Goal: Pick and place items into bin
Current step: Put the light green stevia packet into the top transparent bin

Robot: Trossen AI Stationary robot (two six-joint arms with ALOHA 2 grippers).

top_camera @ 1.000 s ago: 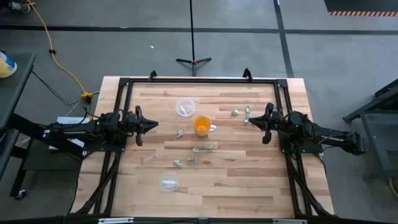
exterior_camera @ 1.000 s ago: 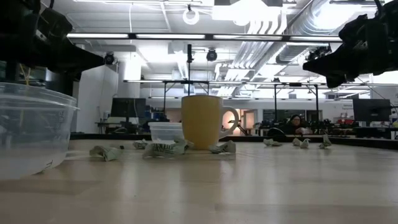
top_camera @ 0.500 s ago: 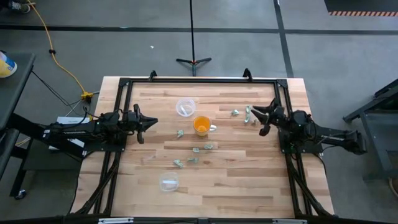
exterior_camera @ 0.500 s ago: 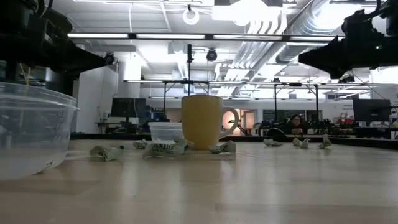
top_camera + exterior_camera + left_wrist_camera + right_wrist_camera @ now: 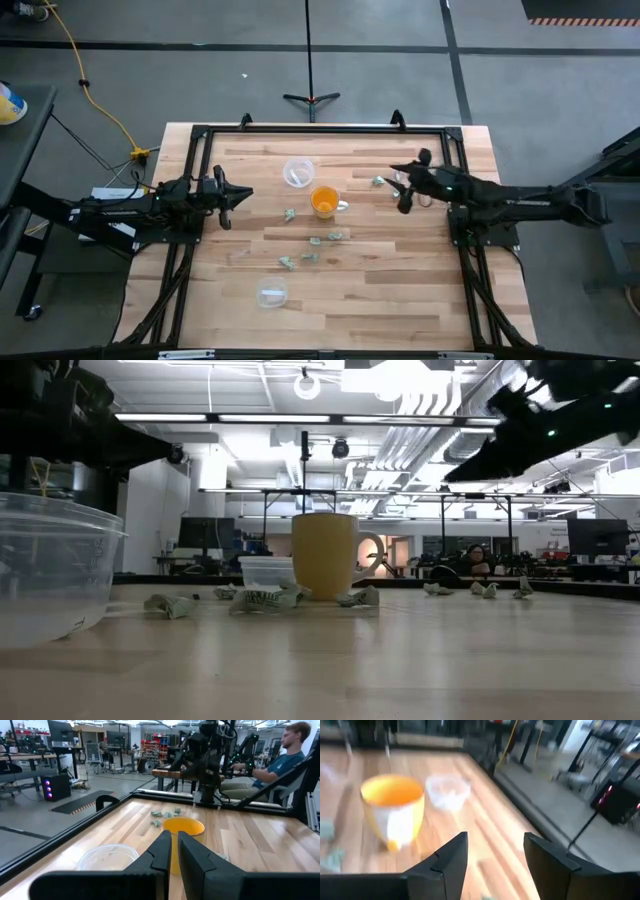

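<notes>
Several tiny pale green-grey items lie on the wooden table: one just left of my right gripper, others nearer the front, below the orange cup. My right gripper hovers open above the table at its right-centre, over the pieces there, and holds nothing. In its wrist view the gripper faces the cup and a clear bin. My left gripper waits at the left; its fingers stand almost together, with nothing between them.
A clear bin stands behind the cup, and a second clear bin near the front edge. A black frame runs round the table. In the left wrist view a person sits beyond the right side of the table.
My right gripper has opened and reached toward the table's left, out over the pieces to the right of the cup, as the arm stretched out. The items, the cup and both bins have stayed where they were.
</notes>
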